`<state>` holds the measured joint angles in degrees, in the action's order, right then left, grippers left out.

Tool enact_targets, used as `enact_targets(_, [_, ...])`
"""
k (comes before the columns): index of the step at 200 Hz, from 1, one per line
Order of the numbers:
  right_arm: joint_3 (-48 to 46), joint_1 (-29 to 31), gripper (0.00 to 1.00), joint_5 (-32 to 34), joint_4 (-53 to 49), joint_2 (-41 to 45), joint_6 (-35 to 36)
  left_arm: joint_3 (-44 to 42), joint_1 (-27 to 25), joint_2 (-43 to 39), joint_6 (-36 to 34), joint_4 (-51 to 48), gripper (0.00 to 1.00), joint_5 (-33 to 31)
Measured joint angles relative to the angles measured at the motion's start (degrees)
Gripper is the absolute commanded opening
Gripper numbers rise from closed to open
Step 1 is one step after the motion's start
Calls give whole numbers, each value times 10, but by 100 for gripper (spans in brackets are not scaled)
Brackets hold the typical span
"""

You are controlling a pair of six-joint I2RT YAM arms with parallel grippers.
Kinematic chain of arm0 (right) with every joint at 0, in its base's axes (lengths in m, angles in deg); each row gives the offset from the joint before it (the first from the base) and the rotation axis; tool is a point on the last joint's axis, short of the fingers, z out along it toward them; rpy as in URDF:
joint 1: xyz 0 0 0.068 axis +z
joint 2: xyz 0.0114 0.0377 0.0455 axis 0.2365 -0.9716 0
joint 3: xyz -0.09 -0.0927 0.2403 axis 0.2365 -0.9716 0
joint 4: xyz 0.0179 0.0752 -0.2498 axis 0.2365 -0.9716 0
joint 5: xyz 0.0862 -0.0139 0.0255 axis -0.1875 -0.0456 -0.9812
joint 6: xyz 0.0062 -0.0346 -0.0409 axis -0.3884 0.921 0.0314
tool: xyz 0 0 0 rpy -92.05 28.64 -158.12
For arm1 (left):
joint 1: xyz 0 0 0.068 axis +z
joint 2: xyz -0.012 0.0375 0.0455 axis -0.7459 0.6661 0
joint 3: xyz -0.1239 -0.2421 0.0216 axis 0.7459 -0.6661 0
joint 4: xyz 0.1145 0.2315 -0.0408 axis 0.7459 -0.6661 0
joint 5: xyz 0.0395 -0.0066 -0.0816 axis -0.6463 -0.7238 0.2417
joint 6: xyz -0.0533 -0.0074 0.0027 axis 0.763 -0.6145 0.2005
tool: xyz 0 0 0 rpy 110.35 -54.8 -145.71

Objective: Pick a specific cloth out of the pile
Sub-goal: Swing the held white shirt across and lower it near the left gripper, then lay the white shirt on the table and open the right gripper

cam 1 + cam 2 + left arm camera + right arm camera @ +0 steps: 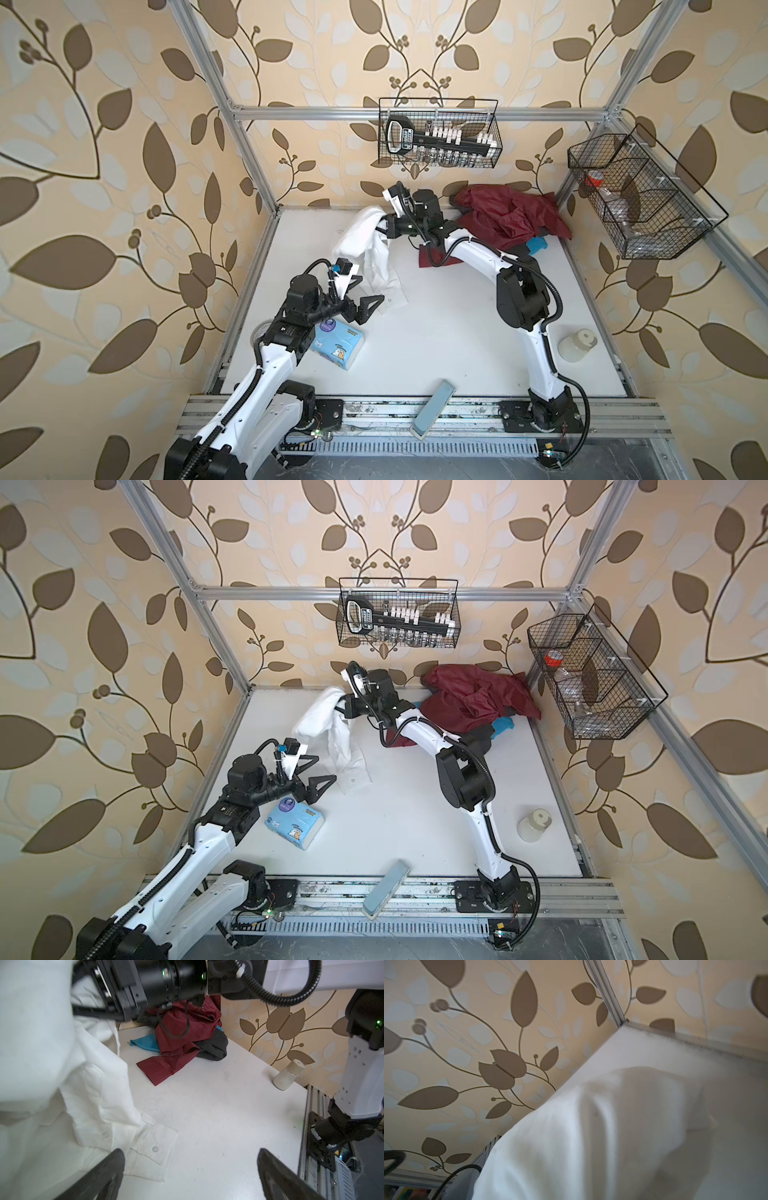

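The cloth (365, 245), a white button-up shirt, hangs from my right gripper (380, 226) above the back of the table. Its lower part and a buttoned cuff (153, 1148) trail on the table. The gripper is shut on the cloth, which covers its fingers and fills the right wrist view (591, 1136). My left gripper (371, 287) is open low over the table, beside the trailing cuff, with nothing between its fingers (116, 1163). The pile lies at the back right: a maroon shirt (511, 220), a turquoise cloth (538, 245) and a dark grey garment (214, 1047).
A blue tissue pack (338, 343) lies by the left arm. A white jar (577, 345) stands near the right edge. A pale flat bar (432, 407) leans over the front rail. Wire baskets hang on the back wall (440, 133) and right wall (640, 195).
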<state>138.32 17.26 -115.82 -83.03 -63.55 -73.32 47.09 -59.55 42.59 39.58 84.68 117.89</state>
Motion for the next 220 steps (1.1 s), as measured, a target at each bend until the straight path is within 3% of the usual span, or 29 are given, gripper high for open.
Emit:
enact_targets(47, [-61,-5,37,20,-57,19,41,0,0,0,0,-5,99,0])
enact_targets(66, [-63,2,51,36,-83,19,59,0,0,0,0,-8,99,0])
enact_targets(99, [-71,24,61,76,-143,19,95,0,0,0,-1,-9,99,0])
enact_targets(132, [-85,44,60,118,-184,13,108,0,0,0,-2,-10,99,0])
enact_targets(169, [-74,60,43,143,-205,-36,107,0,0,0,-2,-10,99,0])
enact_targets(220, [92,83,40,148,-224,-145,92,0,0,0,-2,-10,99,0])
